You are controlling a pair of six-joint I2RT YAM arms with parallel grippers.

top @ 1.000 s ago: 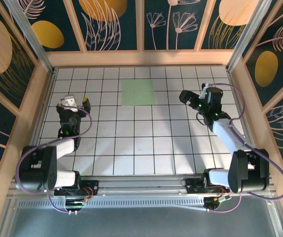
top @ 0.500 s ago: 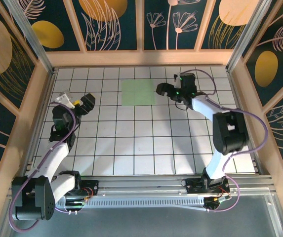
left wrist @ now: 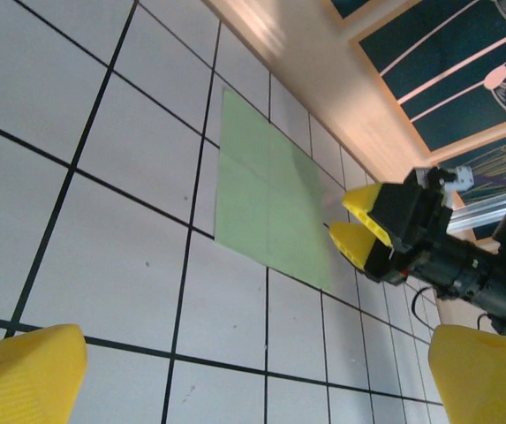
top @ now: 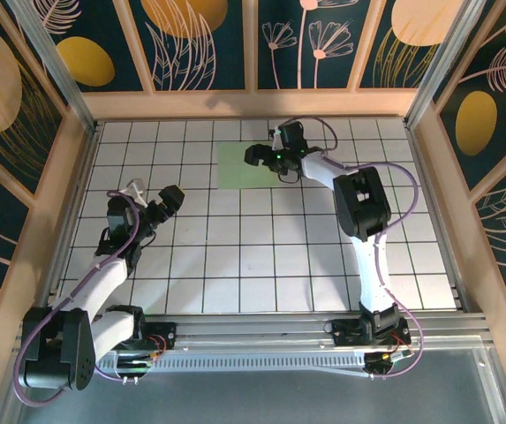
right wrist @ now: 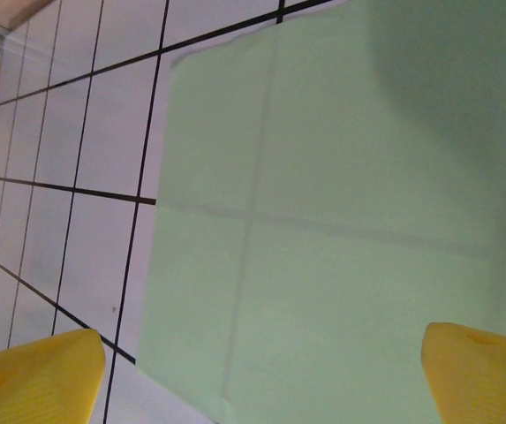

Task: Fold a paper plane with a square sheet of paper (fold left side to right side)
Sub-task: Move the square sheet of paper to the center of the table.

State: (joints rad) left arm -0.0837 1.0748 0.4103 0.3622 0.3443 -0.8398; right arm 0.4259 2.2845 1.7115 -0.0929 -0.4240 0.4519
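- Table (top: 261, 265): white grid tiles, ruled in black.
- Square sheet of paper (top: 237, 168): pale green, laid flat and unfolded at the far middle of the table.
- Right gripper (top: 254, 157): poised over the middle of the sheet, fingers spread wide apart; contact with the paper cannot be told.
- Left gripper (top: 154, 196): seen at the table's left, well apart from the sheet, fingers spread wide.

Readable text: none.
Sheet of paper (top: 245, 165): plain pale green, tile lines showing through, no writing.
Wall panels (top: 204, 44): at 12 o'clock, painted leaves and discs, no lettering.
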